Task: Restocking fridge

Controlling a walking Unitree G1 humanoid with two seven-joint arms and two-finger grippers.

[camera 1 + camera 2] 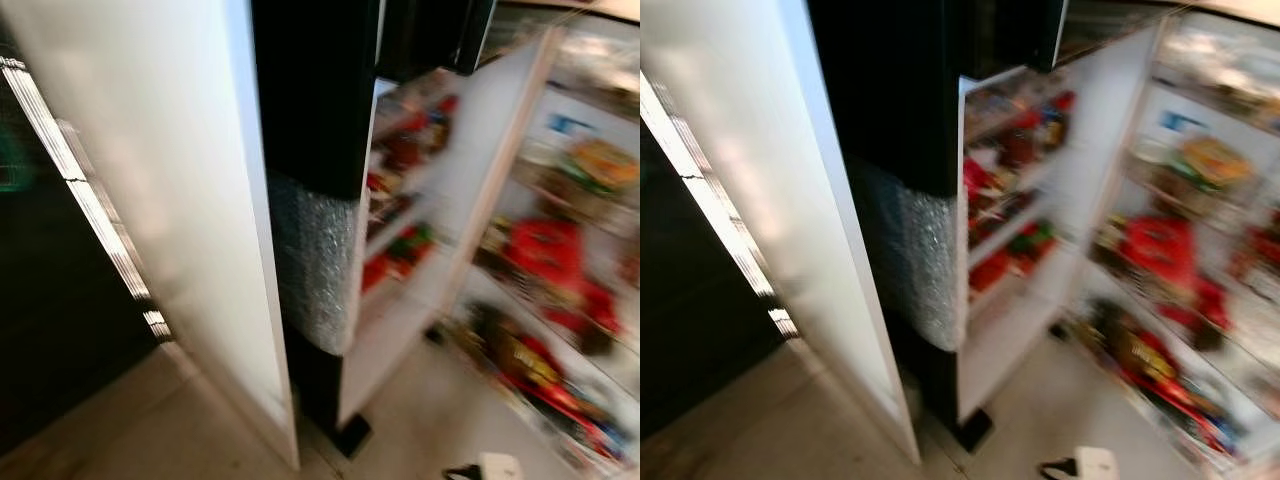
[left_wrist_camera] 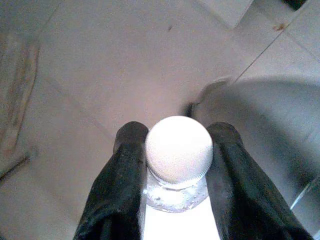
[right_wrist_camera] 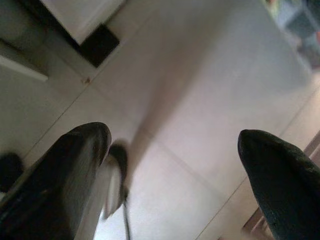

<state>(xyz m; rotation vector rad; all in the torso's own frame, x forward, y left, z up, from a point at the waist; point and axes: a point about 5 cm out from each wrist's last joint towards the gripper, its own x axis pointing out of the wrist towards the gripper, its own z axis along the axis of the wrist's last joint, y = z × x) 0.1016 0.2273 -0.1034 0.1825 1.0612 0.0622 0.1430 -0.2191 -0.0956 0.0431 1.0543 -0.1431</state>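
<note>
The fridge stands open ahead; its inner shelves hold red and green packets (image 1: 400, 250), and the shelves of its swung-out door on the right hold many colourful packages. Everything there is blurred. In the left wrist view my left gripper (image 2: 176, 150) is shut on a clear bottle with a white cap (image 2: 178, 147), the two black fingers (image 2: 127, 170) pressed on either side of its neck above the tiled floor. In the right wrist view my right gripper (image 3: 175, 150) hangs open over the floor, nothing between its fingers (image 3: 75, 160).
A tall white panel (image 1: 170, 200) and a black cabinet with a silvery patch (image 1: 315, 260) stand left of the fridge door. A dark area lies far left. Pale floor tiles (image 1: 430, 420) lie before the fridge, with a small white and black object (image 1: 490, 467) on them.
</note>
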